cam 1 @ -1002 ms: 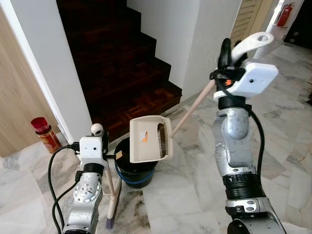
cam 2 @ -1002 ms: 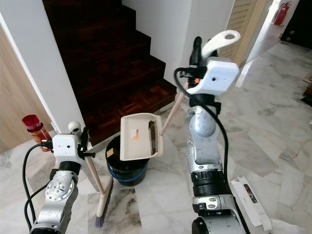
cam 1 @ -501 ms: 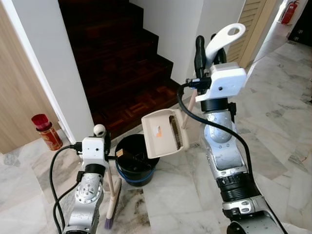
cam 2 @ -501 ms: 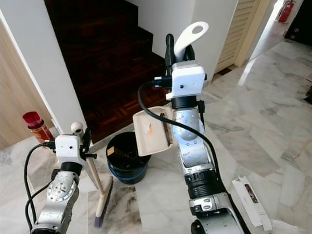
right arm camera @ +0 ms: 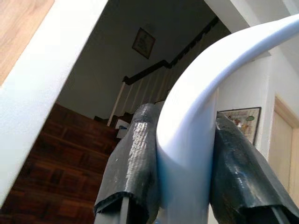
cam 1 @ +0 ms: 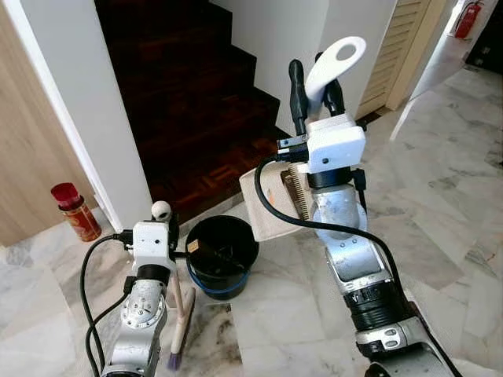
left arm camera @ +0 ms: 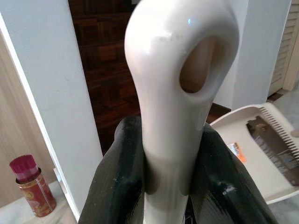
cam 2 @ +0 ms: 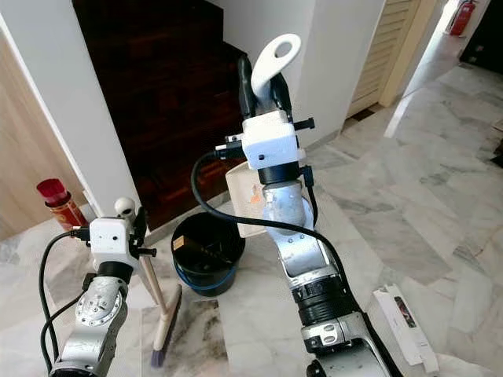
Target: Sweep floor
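CHANGE: right hand (cam 1: 314, 75), clamped on dustpan handle, has swung the dustpan (cam 1: 271, 200) from above the black bucket (cam 1: 222, 255) to its 2 o'clock, pan upright | MEANS: emptying likely finished | LOOKS: cream pan, toothed edge, orange sticker | left hand (left arm camera: 163, 177) clamped on broom (cam 1: 182, 318), bristles on floor at bucket's 7 o'clock.

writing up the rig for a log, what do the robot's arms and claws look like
Both arms are silver metal with black ring joints. Each wrist carries a white boxy camera housing fed by a looping black cable. The left claw and right claw each have two long, matte black fingers.
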Controlling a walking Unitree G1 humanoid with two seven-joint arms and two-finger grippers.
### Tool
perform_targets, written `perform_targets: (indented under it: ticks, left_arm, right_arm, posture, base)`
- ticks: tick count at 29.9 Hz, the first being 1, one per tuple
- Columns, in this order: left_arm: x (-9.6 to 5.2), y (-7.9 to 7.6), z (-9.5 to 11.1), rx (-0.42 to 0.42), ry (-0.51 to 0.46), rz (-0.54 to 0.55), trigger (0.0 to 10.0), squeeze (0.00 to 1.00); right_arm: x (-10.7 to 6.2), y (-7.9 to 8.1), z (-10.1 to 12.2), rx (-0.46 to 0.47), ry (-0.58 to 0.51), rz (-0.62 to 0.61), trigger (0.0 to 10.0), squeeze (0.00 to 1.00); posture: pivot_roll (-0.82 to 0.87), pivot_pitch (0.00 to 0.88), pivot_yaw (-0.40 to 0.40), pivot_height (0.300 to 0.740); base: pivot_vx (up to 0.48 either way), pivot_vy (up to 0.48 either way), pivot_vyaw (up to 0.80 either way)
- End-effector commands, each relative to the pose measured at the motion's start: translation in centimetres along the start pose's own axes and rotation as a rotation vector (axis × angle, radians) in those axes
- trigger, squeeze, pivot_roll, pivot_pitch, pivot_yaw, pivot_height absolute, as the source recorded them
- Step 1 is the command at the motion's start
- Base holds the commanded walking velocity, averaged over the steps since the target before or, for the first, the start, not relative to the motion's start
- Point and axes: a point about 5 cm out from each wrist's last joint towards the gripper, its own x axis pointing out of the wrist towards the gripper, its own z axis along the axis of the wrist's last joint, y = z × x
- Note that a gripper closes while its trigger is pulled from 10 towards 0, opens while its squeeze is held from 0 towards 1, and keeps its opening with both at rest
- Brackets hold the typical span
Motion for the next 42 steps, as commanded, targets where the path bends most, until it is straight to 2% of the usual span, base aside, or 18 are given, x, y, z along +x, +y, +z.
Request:
perform_targets:
  ticks: [1,9,24,28,34,38,40,41,42]
  left_arm:
    - [0.2,-0.1,1.1,0.008,-0.062,-0.01,10.0,0.0]
    - [0.2,-0.1,1.1,0.006,-0.061,-0.011,10.0,0.0]
    - [0.2,-0.3,1.0,0.003,-0.059,-0.012,10.0,0.0]
    - [0.2,-0.3,1.0,0.003,-0.06,-0.011,10.0,0.0]
    - [0.1,-0.3,1.0,0.003,-0.058,-0.01,10.0,0.0]
    - [0.1,-0.4,0.9,0.003,-0.056,-0.011,10.0,0.0]
    - [0.1,-0.4,0.9,0.002,-0.053,-0.012,10.0,0.0]
    - [0.1,-0.4,0.9,0.002,-0.053,-0.012,10.0,0.0]
    - [0.1,-0.4,0.9,0.001,-0.052,-0.014,10.0,0.0]
  right_arm:
    - [0.6,-0.1,1.8,0.007,-0.106,-0.002,10.0,0.0]
    - [0.0,1.2,1.7,0.039,-0.071,0.052,10.0,0.0]
    - [0.1,1.3,2.0,0.031,-0.08,0.063,10.0,0.0]
    - [0.2,1.3,2.1,0.02,-0.083,0.065,10.0,0.0]
    - [0.4,1.5,2.2,-0.059,-0.089,0.079,10.0,0.0]
    - [0.6,1.4,2.1,-0.079,-0.077,0.07,10.0,0.0]
    - [0.7,0.5,1.1,-0.1,-0.007,0.025,10.0,0.0]
    - [0.7,0.5,1.1,-0.1,-0.007,0.025,10.0,0.0]
    - [0.7,-0.3,0.5,-0.072,0.044,-0.024,10.0,0.0]
  posture:
    - [0.09,0.0,-0.052,0.74]
    - [0.09,0.0,-0.054,0.74]
    - [0.08,0.0,-0.056,0.74]
    - [0.08,0.0,-0.057,0.74]
    - [0.08,0.0,-0.061,0.74]
    - [0.08,0.0,-0.062,0.74]
    - [0.08,0.0,-0.063,0.74]
    - [0.08,0.0,-0.063,0.74]
    - [0.08,0.0,-0.063,0.74]
  base:
    - [0.0,0.0,0.0]
    - [0.0,0.0,0.0]
    - [0.0,0.0,0.0]
    - [0.0,0.0,0.0]
    - [0.0,0.0,0.0]
    - [0.0,0.0,0.0]
    - [0.0,0.0,0.0]
    - [0.0,0.0,0.0]
    - [0.0,0.0,0.0]
